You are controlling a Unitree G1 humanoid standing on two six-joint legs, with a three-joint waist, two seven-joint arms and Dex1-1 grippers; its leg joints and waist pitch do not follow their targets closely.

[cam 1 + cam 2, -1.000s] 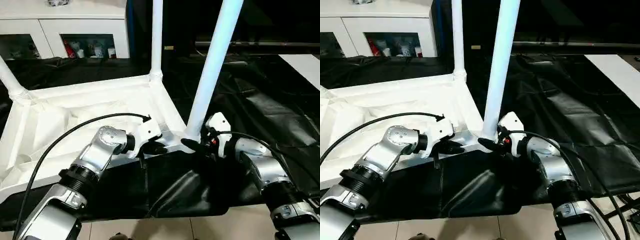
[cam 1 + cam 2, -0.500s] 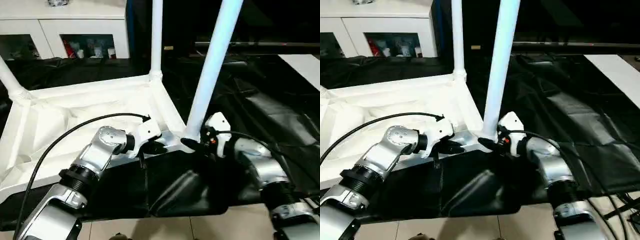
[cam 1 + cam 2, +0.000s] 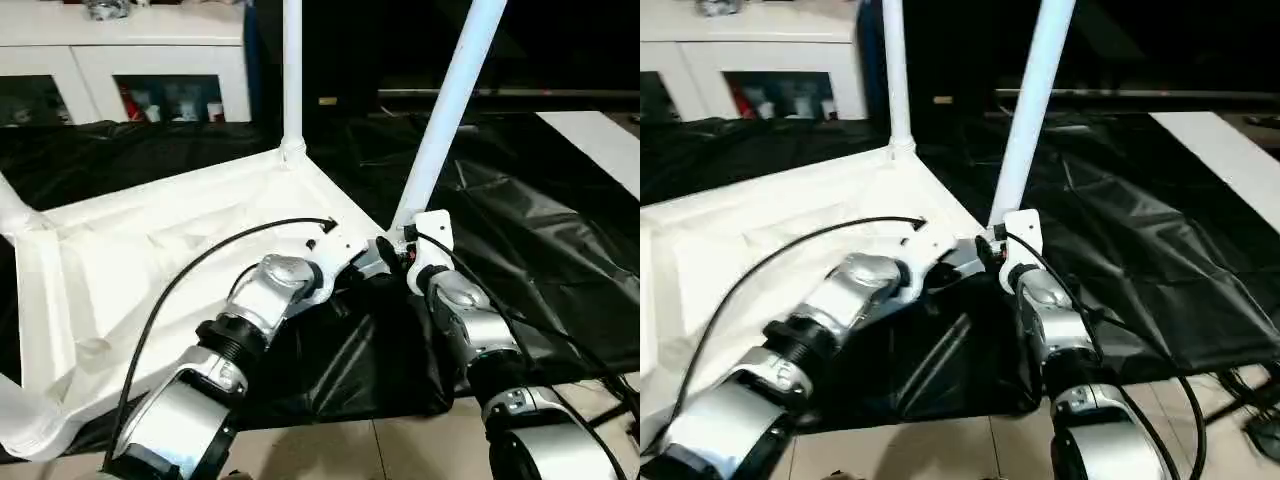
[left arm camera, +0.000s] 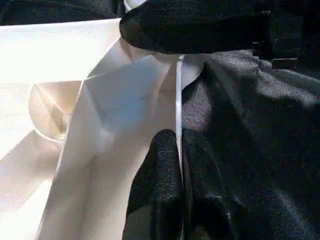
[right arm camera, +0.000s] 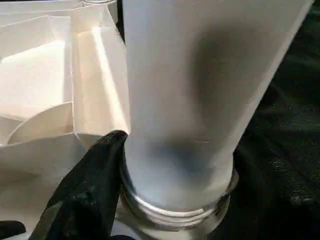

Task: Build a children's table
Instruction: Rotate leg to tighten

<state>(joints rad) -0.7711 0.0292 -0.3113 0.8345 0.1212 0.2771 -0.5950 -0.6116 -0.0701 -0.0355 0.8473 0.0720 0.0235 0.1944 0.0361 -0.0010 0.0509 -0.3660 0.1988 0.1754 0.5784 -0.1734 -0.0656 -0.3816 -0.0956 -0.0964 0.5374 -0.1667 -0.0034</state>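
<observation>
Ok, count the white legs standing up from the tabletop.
4 on the tabletop: far-corner leg, near leg in the right claw, left-edge leg, near-left corner leg.

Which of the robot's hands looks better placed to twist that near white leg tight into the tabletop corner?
Probably the right hand: it grips the base of the white tubular plastic leg. The left hand is pinched shut on the rim of the white ribbed plastic tabletop.

No text, label, brand, number or sign can be read anywhere in these views.
</observation>
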